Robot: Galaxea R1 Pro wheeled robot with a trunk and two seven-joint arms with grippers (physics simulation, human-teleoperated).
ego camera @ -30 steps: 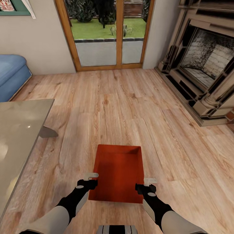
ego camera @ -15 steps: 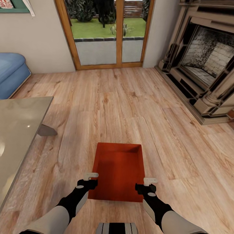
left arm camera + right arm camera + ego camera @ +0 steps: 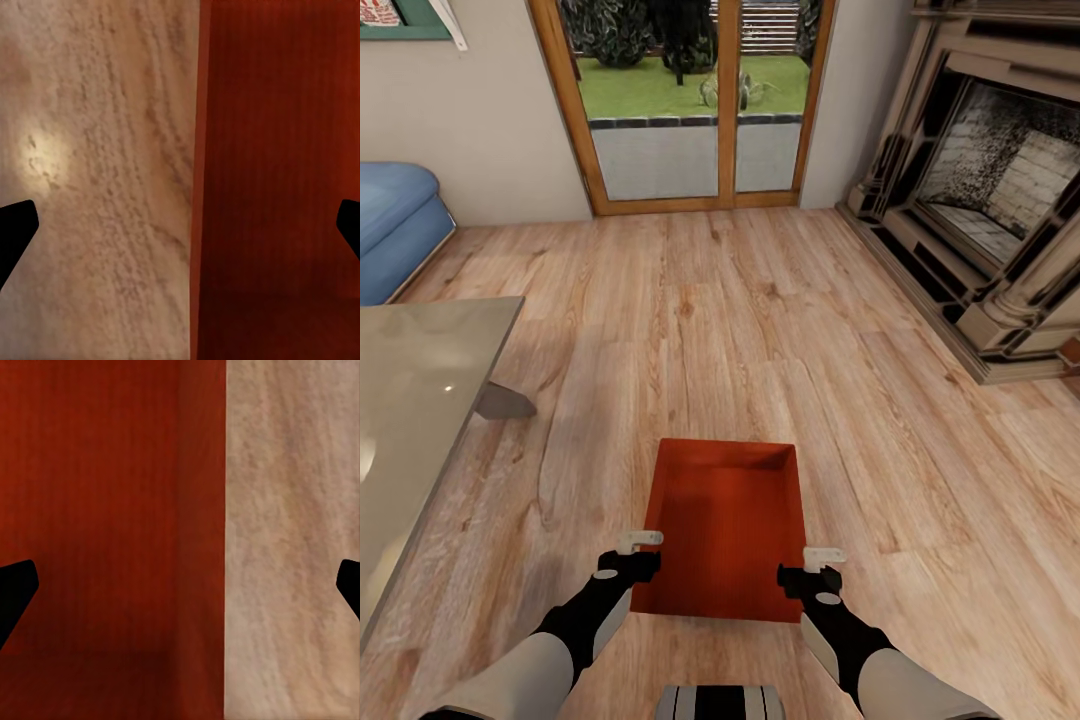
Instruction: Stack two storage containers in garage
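- Left gripper (image 3: 641,551): lower centre-left of the head view, poised above the left wall of the storage container (image 3: 725,527). In the left wrist view the two dark fingertips (image 3: 16,229) sit at opposite frame edges, wide apart, with the container's wall between them. Jaws spread, nothing clamped.
- Right gripper (image 3: 821,566): lower centre-right of the head view, poised above the container's right wall. In the right wrist view its fingertips (image 3: 15,591) also stand at opposite frame edges, straddling the wall. Jaws spread, nothing clamped.
- Whether either gripper touches the container cannot be told from these views.
- Storage container: orange-red, open-top, rectangular, low walls. It sits flat on the wood-plank floor (image 3: 760,330) at lower centre of the head view, directly ahead of the robot, between the two grippers. Its interior holds nothing.
- Arms: both forearms, black with grey sleeves, enter from the bottom edge of the head view and reach forward roughly parallel.
- Table (image 3: 410,400): glossy grey-beige top at the left edge, well apart from the container.
- Sofa (image 3: 395,230): blue, at the upper left edge.
- Glass doors (image 3: 700,100): wood-framed, top centre, lawn visible beyond.
- Fireplace (image 3: 1000,190): upper right, with a stepped surround.
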